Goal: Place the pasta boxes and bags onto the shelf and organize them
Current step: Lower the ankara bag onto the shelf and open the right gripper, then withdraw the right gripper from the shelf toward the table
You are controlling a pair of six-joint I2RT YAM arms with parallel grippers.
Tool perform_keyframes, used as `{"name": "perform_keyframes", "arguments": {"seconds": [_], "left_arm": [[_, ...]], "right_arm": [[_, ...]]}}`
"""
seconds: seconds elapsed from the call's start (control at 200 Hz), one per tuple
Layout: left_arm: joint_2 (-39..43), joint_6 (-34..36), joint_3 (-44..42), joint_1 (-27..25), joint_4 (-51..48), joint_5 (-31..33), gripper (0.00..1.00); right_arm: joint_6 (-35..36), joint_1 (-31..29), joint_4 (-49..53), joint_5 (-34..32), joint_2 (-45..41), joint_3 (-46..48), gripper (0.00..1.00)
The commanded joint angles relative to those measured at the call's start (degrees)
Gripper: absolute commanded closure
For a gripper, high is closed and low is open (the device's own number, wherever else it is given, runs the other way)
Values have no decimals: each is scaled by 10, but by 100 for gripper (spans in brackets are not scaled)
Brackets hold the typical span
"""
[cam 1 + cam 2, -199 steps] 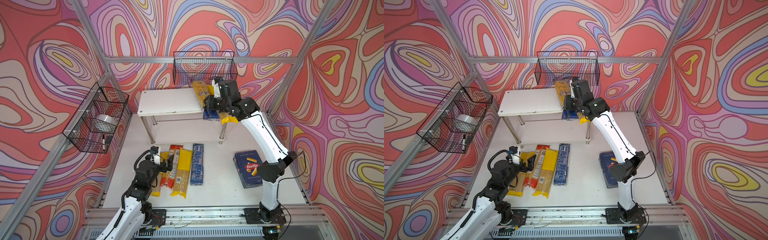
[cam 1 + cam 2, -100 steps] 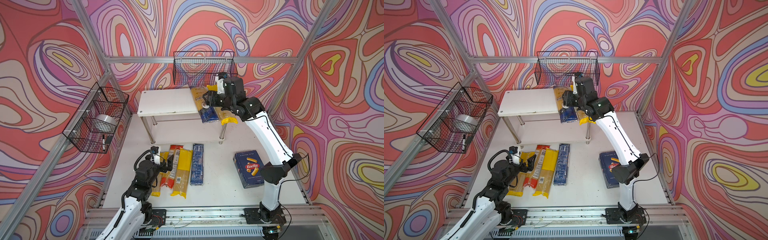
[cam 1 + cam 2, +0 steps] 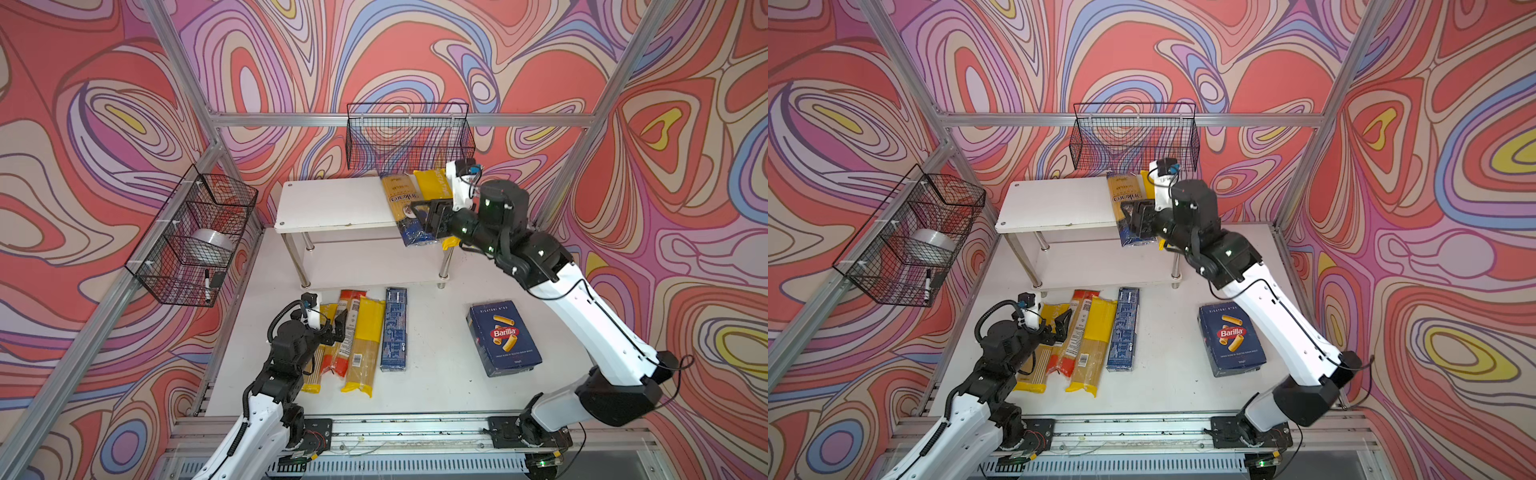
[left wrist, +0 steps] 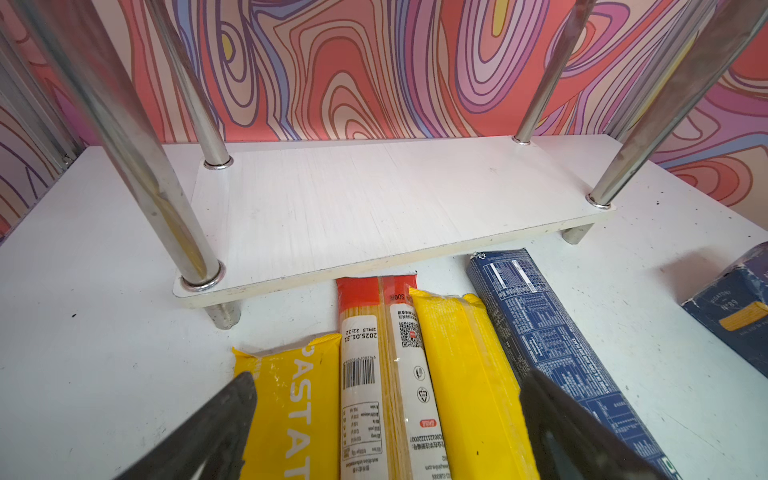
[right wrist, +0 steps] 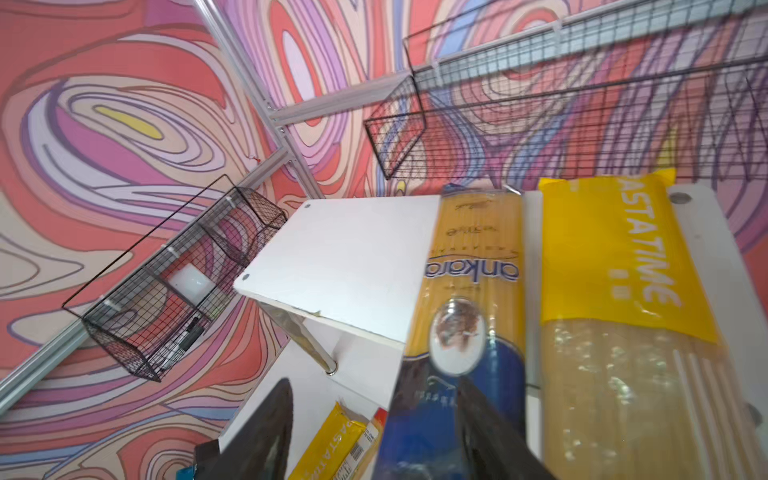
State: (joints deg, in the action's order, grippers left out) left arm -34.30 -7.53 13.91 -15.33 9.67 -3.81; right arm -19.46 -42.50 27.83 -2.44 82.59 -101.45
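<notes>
The white shelf [image 3: 332, 203] [image 3: 1054, 203] [image 5: 353, 257] carries the blue-and-gold ankara bag [image 3: 405, 208] [image 3: 1125, 193] [image 5: 469, 291] and a yellow bag [image 3: 432, 185] [image 5: 615, 270] on its top tier, both overhanging the front edge. My right gripper [image 3: 430, 216] [image 3: 1138, 218] [image 5: 376, 390] stands open over the ankara bag's blue end. On the table lie a yellow bag [image 4: 295, 395], a red-ended bag [image 3: 345, 328] [image 4: 382, 374], another yellow bag [image 3: 365, 345] [image 4: 457, 374], the narrow blue box [image 3: 395, 328] [image 4: 552, 332] and the Barilla box [image 3: 505, 338] [image 3: 1231, 338]. My left gripper [image 3: 332, 328] [image 4: 386, 424] hovers open above these bags.
A black wire basket [image 3: 409, 137] hangs on the back wall just above the shelf's rear. Another wire basket [image 3: 195, 237] on the left wall holds a tape roll and a marker. The shelf's lower tier [image 4: 374, 208] is bare between chrome legs.
My right gripper has opened and let go of the ankara bag, which now lies on the top tier. The right wrist has risen and swung a little. The left arm has not moved.
</notes>
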Motion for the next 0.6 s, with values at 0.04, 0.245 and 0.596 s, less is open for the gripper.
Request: {"name": "perform_keyframes", "arguments": {"seconds": [0.04,0.245,0.596], "left_arm": [[17,0,-12,-1,10,3,0],[11,-1,-9,0,10,1,0],[-13,2,1,-1,13,-8,0]], "right_arm": [[63,-126,-182,-135,-87,174,41],[27,-131,-66,-252,-105,196,37],[33,-131,-150,-281,-176,295,64]]}}
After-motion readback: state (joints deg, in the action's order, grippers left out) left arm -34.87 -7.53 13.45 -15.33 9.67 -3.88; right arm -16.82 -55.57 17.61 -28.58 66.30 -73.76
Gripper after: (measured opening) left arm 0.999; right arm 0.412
